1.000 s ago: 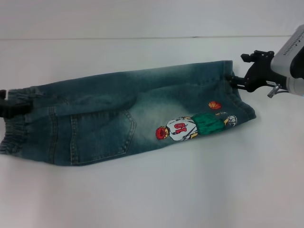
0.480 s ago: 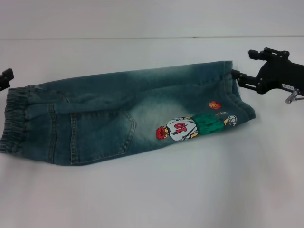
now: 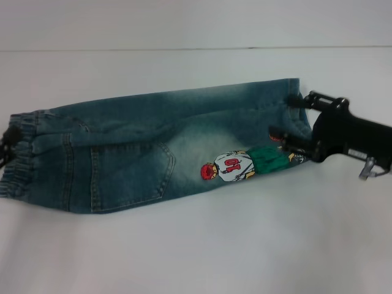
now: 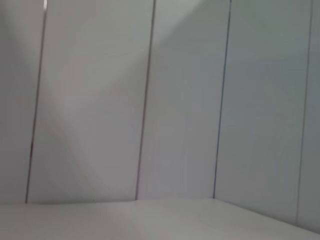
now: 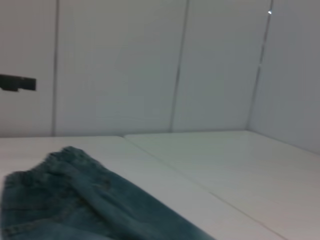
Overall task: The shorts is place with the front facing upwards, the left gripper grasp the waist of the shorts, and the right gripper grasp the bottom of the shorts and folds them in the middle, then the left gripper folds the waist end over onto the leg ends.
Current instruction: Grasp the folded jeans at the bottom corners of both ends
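The blue denim shorts (image 3: 153, 147) lie folded lengthwise across the white table, with the elastic waist (image 3: 18, 162) at the left and the leg ends (image 3: 303, 131) at the right. A cartoon patch (image 3: 245, 164) faces up near the leg ends. My right gripper (image 3: 290, 119) is over the leg ends, open, with one black finger at the far hem corner and the other by the patch. Only a black tip of my left gripper (image 3: 7, 143) shows at the picture's left edge, against the waist. The right wrist view shows denim (image 5: 75, 205). The left wrist view shows no cloth.
The white table (image 3: 202, 245) spreads wide in front of and behind the shorts. Pale wall panels (image 4: 185, 100) stand behind the table. A small dark object (image 5: 18, 83) shows far off in the right wrist view.
My right gripper has come in from the far right and down over the leg ends. My left gripper has dropped from beside the waist's far corner to its edge. The shorts lie as before.
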